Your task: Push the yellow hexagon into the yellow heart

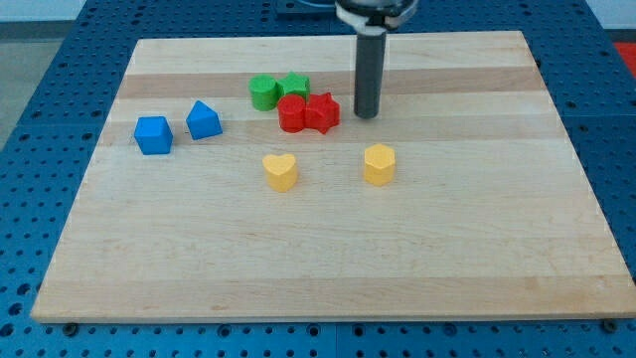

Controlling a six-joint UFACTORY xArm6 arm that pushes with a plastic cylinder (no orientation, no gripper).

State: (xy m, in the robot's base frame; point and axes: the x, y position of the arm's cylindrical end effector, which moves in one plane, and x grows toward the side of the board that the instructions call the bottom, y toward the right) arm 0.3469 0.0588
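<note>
Yellow heart (281, 171) nearest, yellow hexagon (379, 164) apart to view's right. Our tip (367, 114) above hexagon, touching nothing; no hand fitted. Approach step: we must round hexagon's right, push left.

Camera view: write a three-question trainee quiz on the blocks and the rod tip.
1. True or false: the yellow hexagon touches the yellow heart.
2. Which block lies nearest my tip? A) blue cube B) red star C) green cylinder
3. Fill in: to reach the heart, the hexagon must travel toward the view's ____.

Key
1. False; bare board separates them.
2. B; the tip stands just to the view's right of the red star, apart from it, above the hexagon in the view.
3. Left.
</note>
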